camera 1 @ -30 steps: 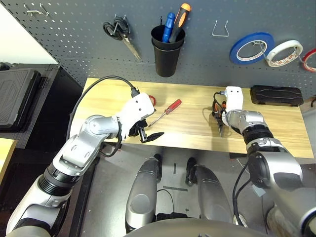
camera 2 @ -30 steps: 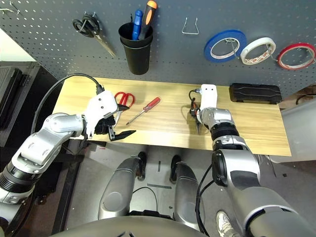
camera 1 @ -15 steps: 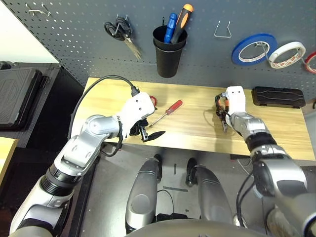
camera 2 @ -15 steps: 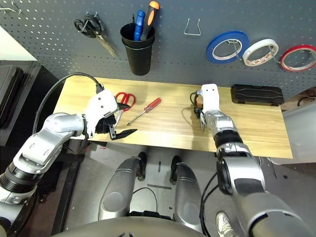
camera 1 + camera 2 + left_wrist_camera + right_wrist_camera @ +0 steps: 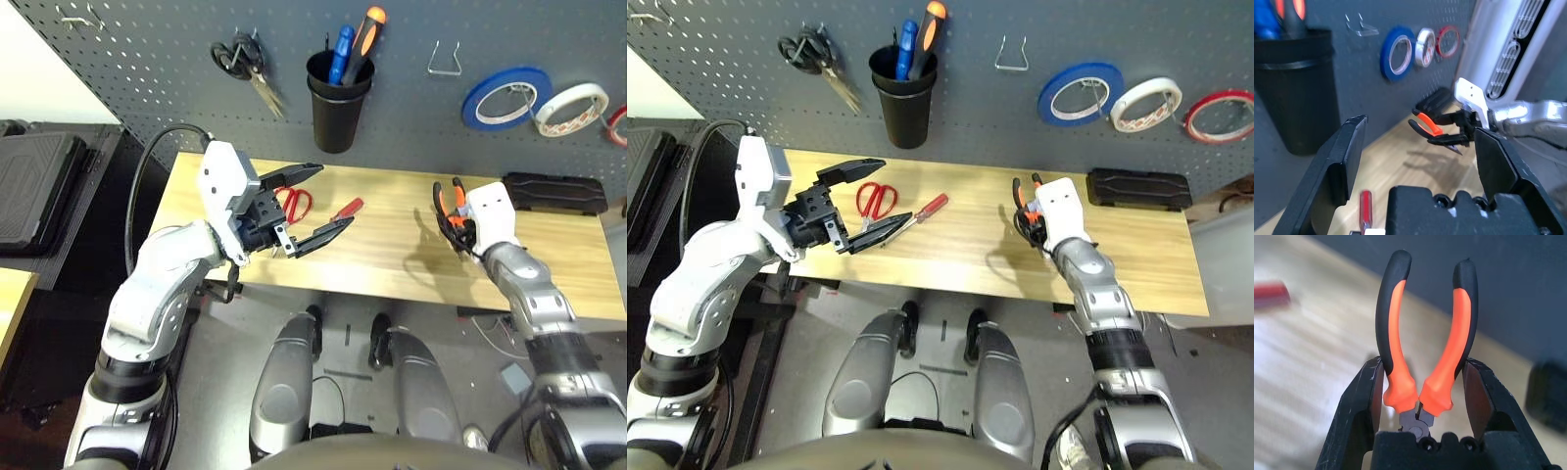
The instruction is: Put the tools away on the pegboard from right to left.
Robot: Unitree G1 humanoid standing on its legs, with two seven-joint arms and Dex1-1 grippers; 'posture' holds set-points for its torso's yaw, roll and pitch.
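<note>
My right gripper is shut on the orange-and-black needle-nose pliers, held above the right half of the table with the handles pointing at the pegboard. My left gripper is open and empty, raised over the table's left half. Just beyond its fingers lie the red-handled scissors and the small red-handled screwdriver. The thin red tape ring hangs at the pegboard's far right. The left wrist view shows the pliers in the right gripper.
On the pegboard hang black-handled scissors, a black cup of screwdrivers, an empty wire hook, a blue tape roll and a white tape roll. A black case lies at the wooden table's back right.
My right gripper has lifted the pliers off the table and turned their handles up toward the pegboard. My left arm has risen from the front edge, its open gripper now over the scissors.
</note>
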